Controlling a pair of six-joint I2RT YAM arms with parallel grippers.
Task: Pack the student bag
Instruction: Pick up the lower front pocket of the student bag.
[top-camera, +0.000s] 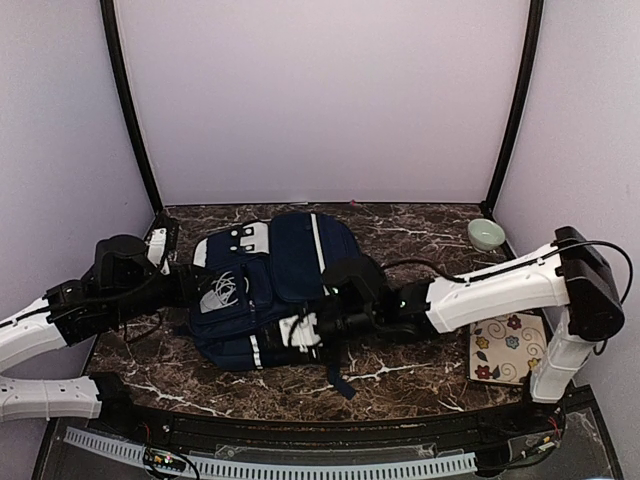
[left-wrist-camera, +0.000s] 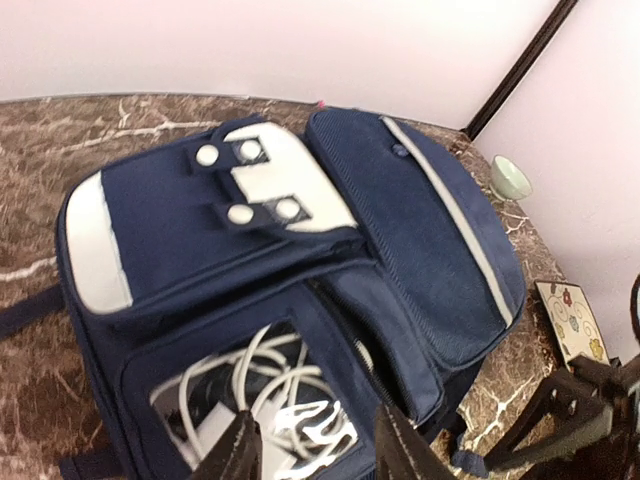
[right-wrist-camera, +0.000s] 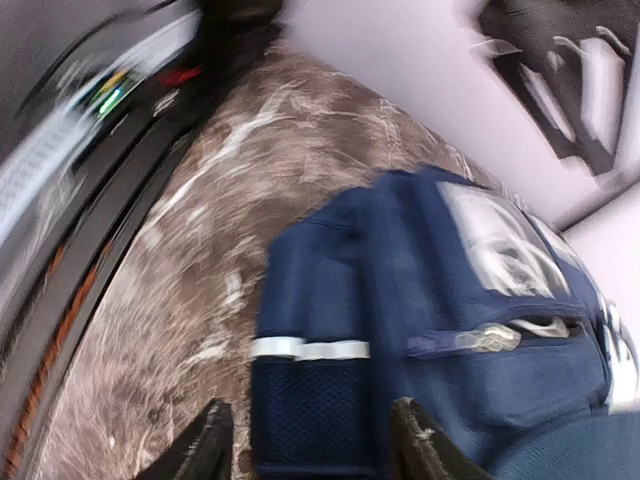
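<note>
Student bag (top-camera: 290, 270), navy-blue striped fabric, lay on a brown marble table (top-camera: 180, 372); left gripper (left-wrist-camera: 315, 425) hung half-open, empty, above it; right gripper (right-wrist-camera: 310, 410) gaped, seemingly empty, astride its blurred corner.

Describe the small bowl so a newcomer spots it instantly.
On the brown marble table, look past the navy student bag to the far right corner. The bowl stands there on its own. It is small, round and pale green, unlike the flat flowered tile nearer the front edge.
</note>
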